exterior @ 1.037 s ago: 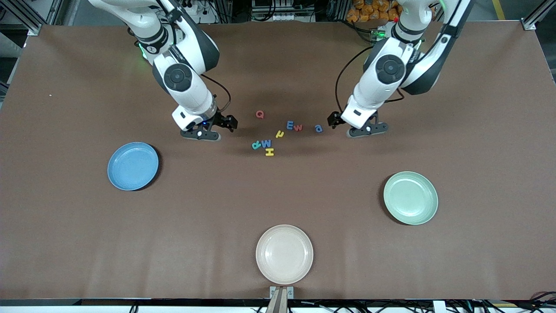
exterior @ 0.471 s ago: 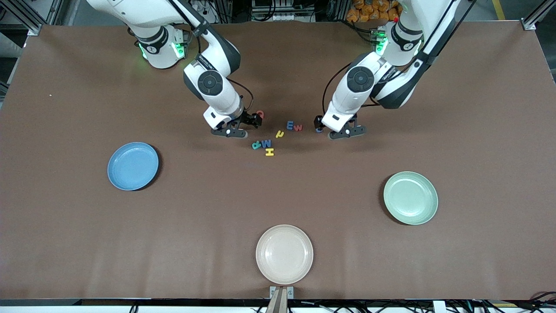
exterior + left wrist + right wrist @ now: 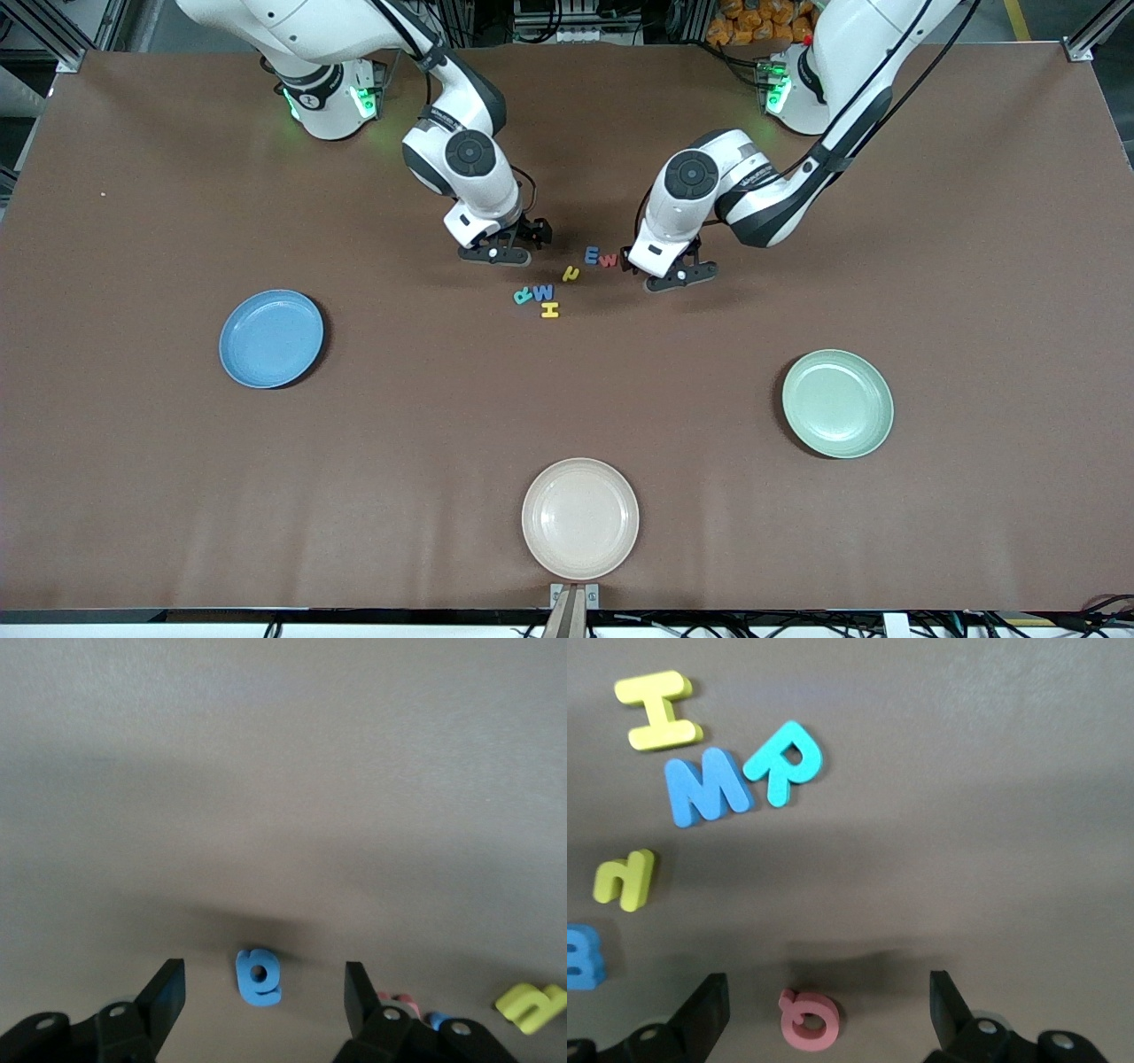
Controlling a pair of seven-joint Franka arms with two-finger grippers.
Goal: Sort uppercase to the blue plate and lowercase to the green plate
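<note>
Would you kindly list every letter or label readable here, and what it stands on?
Foam letters on the table:
"Q": red Q
"R": teal R
"M": blue M
"H": yellow H
"E": blue E
"w": red w
"a": blue a
yellow hooked letter: unclear.

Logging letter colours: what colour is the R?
Teal R; clearest in the right wrist view.

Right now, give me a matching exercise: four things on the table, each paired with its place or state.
1. Q
2. a
3. H
4. blue plate

A. bare, toward the right arm's end
B. between the open left gripper's fingers
C. nearest the front camera of the letters
D. between the open right gripper's fingers

Pairs: 1-D, 2-B, 3-C, 4-A
</note>
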